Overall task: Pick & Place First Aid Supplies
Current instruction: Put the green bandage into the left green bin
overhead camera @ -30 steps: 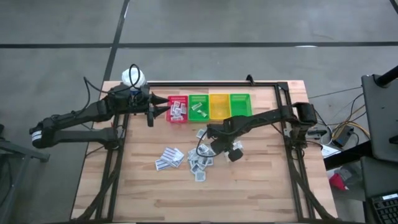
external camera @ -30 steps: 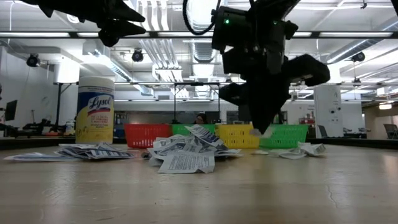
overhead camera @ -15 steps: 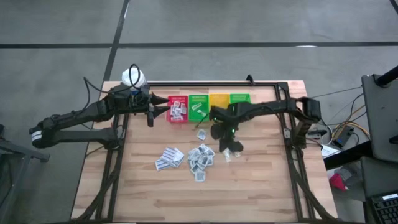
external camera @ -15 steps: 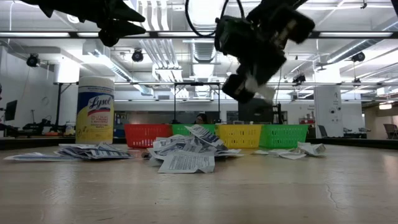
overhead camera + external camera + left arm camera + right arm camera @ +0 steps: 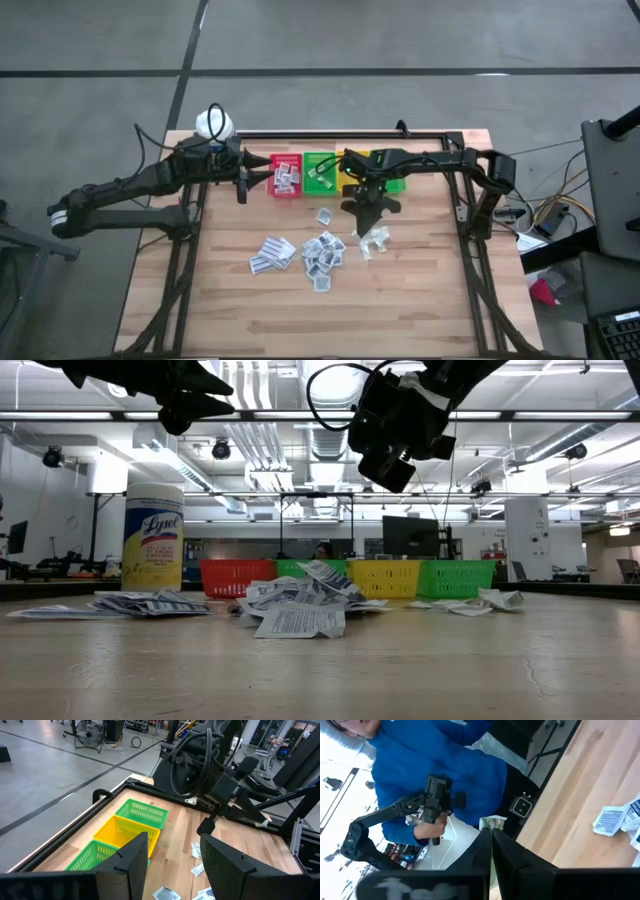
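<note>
Wooden worktop (image 5: 420,300) w/ black frame, grey floor around. High view: four bins in a row along far edge, red bin (image 5: 285,174), green bin (image 5: 319,172), yellow bin (image 5: 352,178), second green bin (image 5: 392,170). Red bin has several sachets inside. Loose sachets (image 5: 322,252) piled mid-worktop, separate stack (image 5: 272,254) just beside on the left-arm side, a few more (image 5: 374,240) under the right arm. Left gripper (image 5: 243,178) near far left corner, just beside red bin. Right gripper (image 5: 365,218) raised, between yellow bin and the sachet pile.

Low view: right gripper (image 5: 385,468) up high, clear of table. Yellow wipes canister (image 5: 152,537) stands at left. Sachets heaped in front of bins.

Left wrist view: left fingers (image 5: 131,862) part open, nothing between them. Bins and right arm (image 5: 210,765) beyond.

Right wrist view: right fingers (image 5: 487,852) pressed together on a small green-and-white sachet (image 5: 492,823) at the tips. Person in blue top (image 5: 430,755) beyond table edge, holding a small arm rig
</note>
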Action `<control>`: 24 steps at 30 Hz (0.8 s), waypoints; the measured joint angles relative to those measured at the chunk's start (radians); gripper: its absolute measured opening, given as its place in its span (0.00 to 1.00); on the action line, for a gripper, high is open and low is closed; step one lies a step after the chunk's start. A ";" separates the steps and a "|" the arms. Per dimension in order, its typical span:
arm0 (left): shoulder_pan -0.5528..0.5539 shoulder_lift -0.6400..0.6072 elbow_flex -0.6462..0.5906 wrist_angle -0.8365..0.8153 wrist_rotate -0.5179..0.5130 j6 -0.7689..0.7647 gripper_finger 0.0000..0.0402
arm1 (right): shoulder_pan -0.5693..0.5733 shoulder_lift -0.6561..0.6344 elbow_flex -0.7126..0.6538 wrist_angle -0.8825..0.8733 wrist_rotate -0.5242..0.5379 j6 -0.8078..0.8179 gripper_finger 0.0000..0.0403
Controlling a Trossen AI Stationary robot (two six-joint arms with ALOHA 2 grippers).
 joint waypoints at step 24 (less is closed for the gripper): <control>0.000 0.015 0.000 -0.001 0.000 0.022 0.43 | 0.023 -0.001 0.292 0.070 1.414 -0.189 0.02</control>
